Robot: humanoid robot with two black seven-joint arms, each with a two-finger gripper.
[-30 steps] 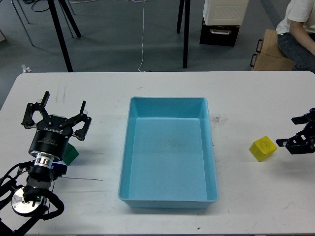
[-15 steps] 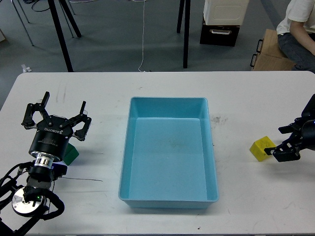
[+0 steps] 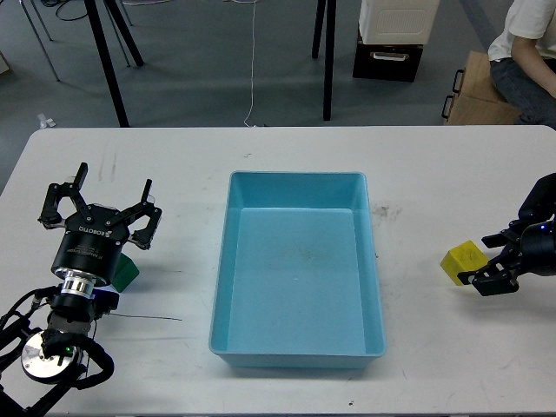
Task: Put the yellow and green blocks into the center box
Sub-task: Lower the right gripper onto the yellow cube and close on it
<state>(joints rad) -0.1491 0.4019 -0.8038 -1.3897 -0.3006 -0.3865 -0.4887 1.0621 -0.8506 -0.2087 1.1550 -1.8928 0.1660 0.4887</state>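
Left claw: my left gripper stands near the left edge of the table, its 2 fingers spread apart and holding nothing.
Green block: the green block lies just below this claw, partly hidden by my wrist, toward the front-left corner.
Center box: the blue box is in the middle of the table and nothing is inside.
Yellow block: the yellow block sits near the right edge, well apart from the box.
Right claw: my right gripper is right beside this block; fingers look apart, not clamped on it.
Key relation: the block lies to the left of my right claw, toward the box, so the right arm is much the nearer 1.
Long axis: none that I can tell, it looks like a cube.
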